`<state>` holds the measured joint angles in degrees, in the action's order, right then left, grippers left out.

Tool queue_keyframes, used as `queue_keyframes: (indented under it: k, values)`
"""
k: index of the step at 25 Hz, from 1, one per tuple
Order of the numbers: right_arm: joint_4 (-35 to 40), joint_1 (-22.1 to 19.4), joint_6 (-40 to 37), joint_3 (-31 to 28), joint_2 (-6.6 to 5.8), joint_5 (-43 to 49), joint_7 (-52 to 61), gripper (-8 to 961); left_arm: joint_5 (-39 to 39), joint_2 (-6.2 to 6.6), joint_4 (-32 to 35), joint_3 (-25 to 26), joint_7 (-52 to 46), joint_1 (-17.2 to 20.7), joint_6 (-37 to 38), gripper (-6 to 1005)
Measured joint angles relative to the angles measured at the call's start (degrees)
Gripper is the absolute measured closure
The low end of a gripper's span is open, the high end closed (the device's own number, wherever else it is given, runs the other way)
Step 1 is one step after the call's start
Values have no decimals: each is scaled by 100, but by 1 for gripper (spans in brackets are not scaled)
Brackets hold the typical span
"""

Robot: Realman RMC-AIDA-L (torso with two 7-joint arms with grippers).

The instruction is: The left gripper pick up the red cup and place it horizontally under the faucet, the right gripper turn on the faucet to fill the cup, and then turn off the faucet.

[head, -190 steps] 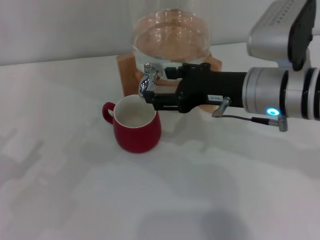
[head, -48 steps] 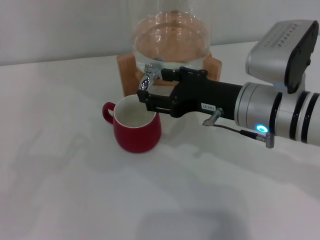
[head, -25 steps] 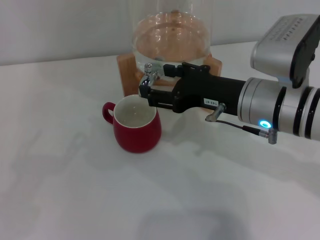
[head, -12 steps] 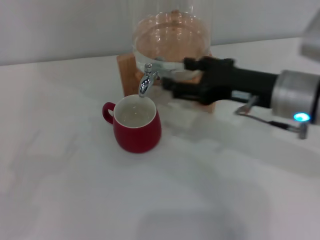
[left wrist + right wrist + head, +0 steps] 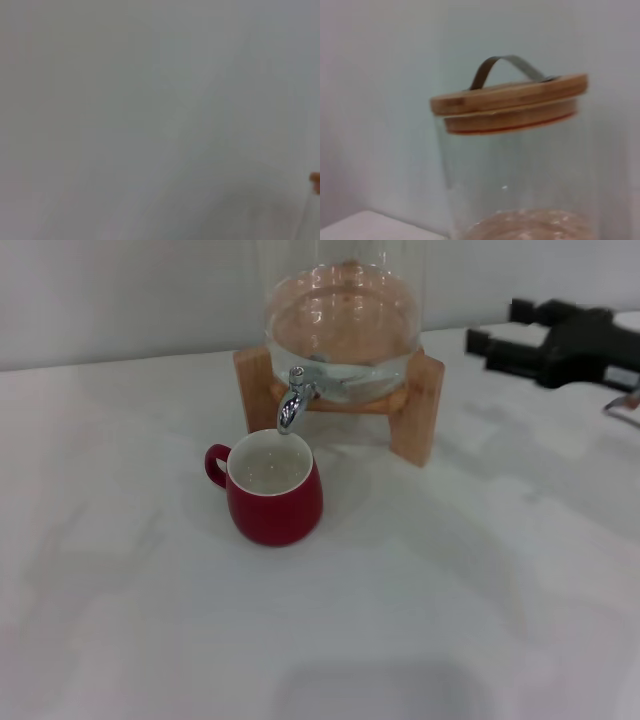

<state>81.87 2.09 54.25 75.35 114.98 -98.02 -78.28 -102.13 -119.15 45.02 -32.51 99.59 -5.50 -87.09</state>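
1. Red cup (image 5: 272, 492) stands upright on the white tabletop (image 5: 420, 610), directly under the faucet (image 5: 291, 406); spout tip sits just above the cup's far rim. Handle points left.
2. Cup holds pale liquid; no stream visible from the spout, so the faucet looks off.
3. Right pincer (image 5: 490, 345) is at the far right, well apart from the faucet, right of the wooden stand (image 5: 415, 405). Fingers spread wide, holding nothing.
4. Key relation: faucet lies left and slightly nearer from the right pincer, stand leg between them; right arm is the only arm in the head view.
5. Left pincer not visible in any view; its wrist camera shows only blank surface. State: cannot tell.
6. Right wrist view shows the glass jar (image 5: 520, 175) with wooden lid (image 5: 509, 101).
7. Judgement: task looks essentially finished.
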Motion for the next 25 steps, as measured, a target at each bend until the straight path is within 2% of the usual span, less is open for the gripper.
queue_keyframes:
  k: [5,11,16,25]
  values:
    - [-272,197,153,-695,-1,98,-315,158,463,19,49,36,-309,2,-8,167]
    - [-714,298,122,-1575,-2,417,-385,157,487,18,57,52,-388,120,-16,167]
    - [-1075,325,91,-1764,-2,425,-399,157,475,-5,276,53,-518,295,-170,167]
    - [-1265,318,-7,-1832,6,369,-591,157,487,-20,557,52,-817,617,-310,167]
